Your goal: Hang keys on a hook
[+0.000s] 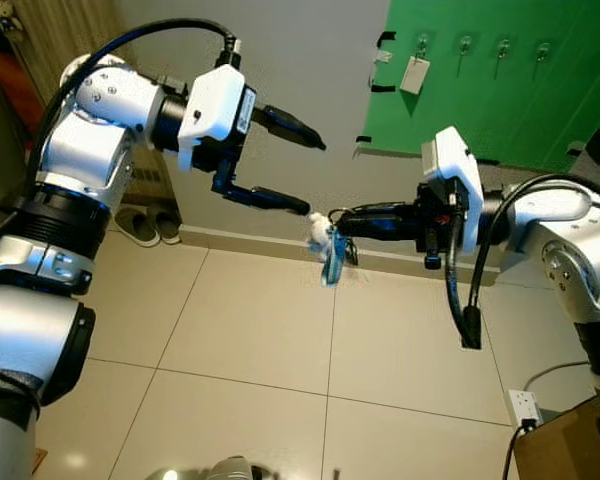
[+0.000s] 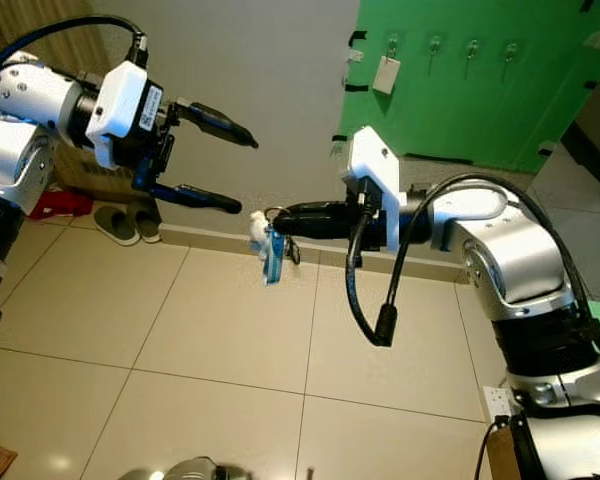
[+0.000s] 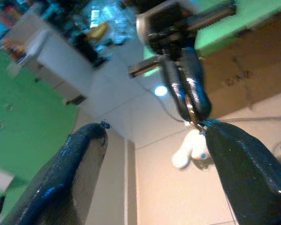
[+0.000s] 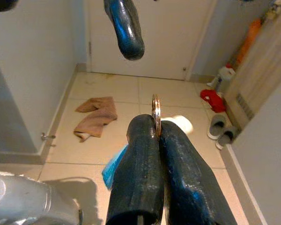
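Biggest risk from here: losing the keys [image 1: 330, 252] in mid-air. Held only by the thin metal ring [image 4: 156, 114], pinched edge-on at the very tips of the right gripper [image 1: 342, 222], with little ring caught between the pads; a jolt or a slight easing of the squeeze could let it slip to the tiled floor [image 1: 260, 340]. Second risk, a fumbled handover: left gripper [image 1: 305, 175] spread wide and level with the bunch, so closing on the dangling white fob [image 1: 319, 234] or blue tag [image 2: 272, 262] instead of the ring would leave a swinging, poorly controlled hold. Third, the hooks [image 1: 462, 45] on the green board [image 1: 500, 90] sit high up and well apart from the bunch (a white tag [image 1: 414, 74] already occupies the leftmost one), so a long reach with a swaying load could miss the small hook tip.

Right fingers closed tight together on the ring, its upper arc standing clear above the tips in the right wrist view; fob and tag hanging just below and beyond them. Left fingers [image 3: 79, 159] wide apart, holding nothing, the lower one near the fob but not touching, as far as can be judged.
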`<state>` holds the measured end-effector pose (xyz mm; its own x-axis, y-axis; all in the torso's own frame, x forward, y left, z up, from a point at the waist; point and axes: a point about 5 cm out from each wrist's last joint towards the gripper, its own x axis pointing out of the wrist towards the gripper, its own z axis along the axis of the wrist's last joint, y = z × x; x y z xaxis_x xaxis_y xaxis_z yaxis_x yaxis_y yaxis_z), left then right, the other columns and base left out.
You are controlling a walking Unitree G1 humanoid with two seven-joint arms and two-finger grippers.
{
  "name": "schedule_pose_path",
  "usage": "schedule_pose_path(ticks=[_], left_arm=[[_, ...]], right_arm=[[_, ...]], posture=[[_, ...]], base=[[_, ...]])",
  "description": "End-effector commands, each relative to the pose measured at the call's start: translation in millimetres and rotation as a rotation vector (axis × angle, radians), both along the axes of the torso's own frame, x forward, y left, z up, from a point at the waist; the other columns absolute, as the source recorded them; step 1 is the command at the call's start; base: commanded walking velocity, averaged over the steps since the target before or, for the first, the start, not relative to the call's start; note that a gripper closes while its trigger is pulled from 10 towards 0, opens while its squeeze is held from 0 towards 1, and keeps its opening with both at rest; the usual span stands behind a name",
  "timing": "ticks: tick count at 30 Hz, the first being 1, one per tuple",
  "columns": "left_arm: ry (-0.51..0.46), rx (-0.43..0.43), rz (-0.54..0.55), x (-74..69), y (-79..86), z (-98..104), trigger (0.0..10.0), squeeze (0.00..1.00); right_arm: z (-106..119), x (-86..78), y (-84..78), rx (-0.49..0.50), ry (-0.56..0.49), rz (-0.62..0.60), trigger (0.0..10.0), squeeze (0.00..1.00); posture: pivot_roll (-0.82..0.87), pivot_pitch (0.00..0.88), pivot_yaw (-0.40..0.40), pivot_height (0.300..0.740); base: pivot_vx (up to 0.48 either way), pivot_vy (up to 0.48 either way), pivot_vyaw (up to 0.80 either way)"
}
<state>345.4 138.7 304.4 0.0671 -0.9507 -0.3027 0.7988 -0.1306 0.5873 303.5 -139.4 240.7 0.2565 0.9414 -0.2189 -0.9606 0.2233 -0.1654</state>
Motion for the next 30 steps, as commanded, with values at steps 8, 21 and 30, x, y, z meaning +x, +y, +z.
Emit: schedule_pose_path(ticks=[8, 21, 30], left_arm=[[0.358, -0.452, 0.842, 18.2, 24.1, -116.7, 10.0, 1.0], [0.244, -0.617, 1.421, -42.7, 25.1, -205.7, 10.0, 0.0], [0.27, -0.669, 1.357, -42.7, 9.1, -195.5, 10.0, 0.0]], right_arm=[[-43.7, 8.5, -23.5, 0.221, -0.09, -0.815, 0.0, 0.0], [-117.2, -46.1, -55.9, 0.316, -0.251, -1.396, 0.0, 0.0], [-131.5, -47.8, -52.4, 0.33, -0.271, -1.403, 0.0, 0.0]], posture=[[-0.01, 0.0, -0.009, 0.74], [-0.01, 0.0, 0.001, 0.74], [-0.02, 0.0, 0.01, 0.74]], base=[[0.0, 0.0, 0.0], [0.0, 0.0, 0.0], [0.202, 0.0, 0.0]])
